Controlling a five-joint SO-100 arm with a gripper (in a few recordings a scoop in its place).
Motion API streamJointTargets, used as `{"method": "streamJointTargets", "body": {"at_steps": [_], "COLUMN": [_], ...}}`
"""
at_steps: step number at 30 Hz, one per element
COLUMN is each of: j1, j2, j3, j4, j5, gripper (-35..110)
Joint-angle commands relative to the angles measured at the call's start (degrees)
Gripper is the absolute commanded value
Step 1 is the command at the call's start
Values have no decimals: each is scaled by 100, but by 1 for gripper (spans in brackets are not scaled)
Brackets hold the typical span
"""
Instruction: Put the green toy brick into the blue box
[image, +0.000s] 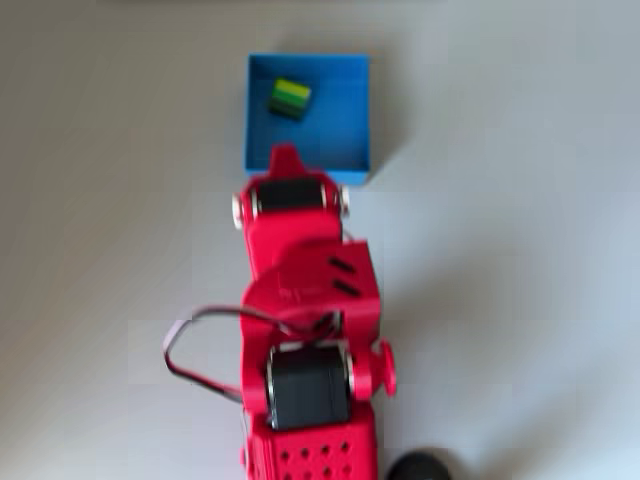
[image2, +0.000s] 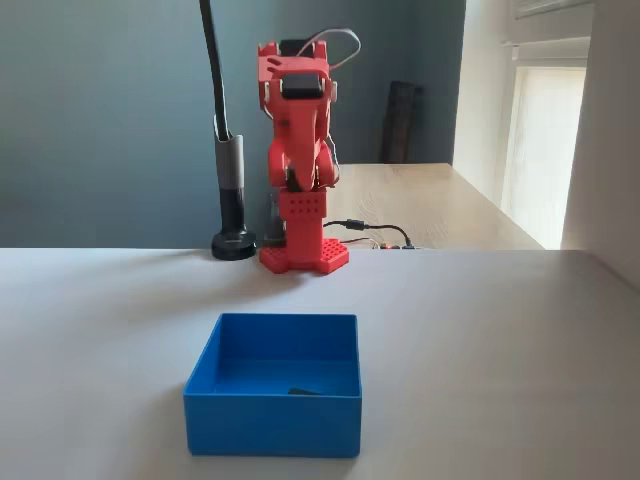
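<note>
Since the green toy brick (image: 289, 97) already lies on the floor of the blue box (image: 352, 150), upper-left part near the far wall in the overhead view, the main job looks done. Brick sits tilted a bit, studs up, not touching any wall as far as the blur lets me tell. Red arm (image: 305, 270) is folded below the box in that pic, w/ the gripper (image: 286, 158) tip just overlapping the box's near wall; can't tell if its fingers are spread or pressed together, nothing seen between them.

Fixed view: arm (image2: 298, 130) stands folded upright over its base, well back from the box (image2: 272, 424), which sits near the cam on the white table (image2: 500, 330). Box's front wall hides most of the floor; only a dark sliver shows inside, the top of the brick. Left to do, my guess: nothing but parking the arm.
</note>
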Motion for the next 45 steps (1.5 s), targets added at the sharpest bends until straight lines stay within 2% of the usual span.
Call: {"method": "streamJointTargets", "body": {"at_steps": [1, 11, 23, 45], "j1": [-62, 88, 167, 211], "j2": [923, 1775, 2118, 2118], "j3": [844, 2812, 3955, 4008], "j4": [-53, -53, -202, -123], "j5": [-53, -334, -290, -202], "gripper": [0, 0, 0, 0]}}
